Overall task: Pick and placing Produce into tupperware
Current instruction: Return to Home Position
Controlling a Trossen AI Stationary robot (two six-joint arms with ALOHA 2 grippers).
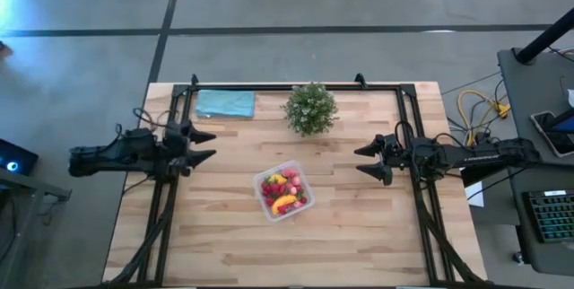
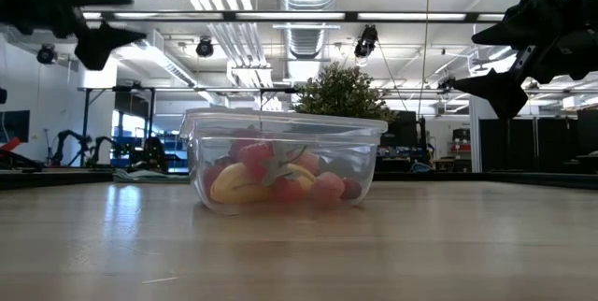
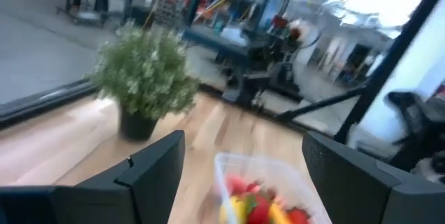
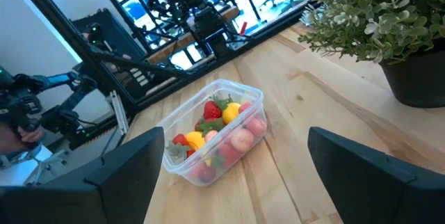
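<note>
The clear, rounded-square plastic tupperware (image 1: 306, 181) sits mid-table, nearer than the bushy green potted plant (image 1: 310, 108), holding the red, pink and yellow toy produce (image 1: 282, 193). The left gripper (image 1: 209, 144), part open, and right gripper (image 1: 360, 161), open, hang empty on either side.

the clear tupperware (image 1: 257, 184) sits near the middle of the wooden table (image 1: 359, 235), holding the produce (image 1: 283, 194): red and pink pieces with a yellow-orange banana (image 1: 283, 203). the left gripper (image 1: 213, 144) and right gripper (image 1: 358, 162) hang on either side, well apart from it, fingers spread. a potted plant (image 1: 310, 108) and teal cloth (image 1: 225, 103) sit along the far edge.
</note>
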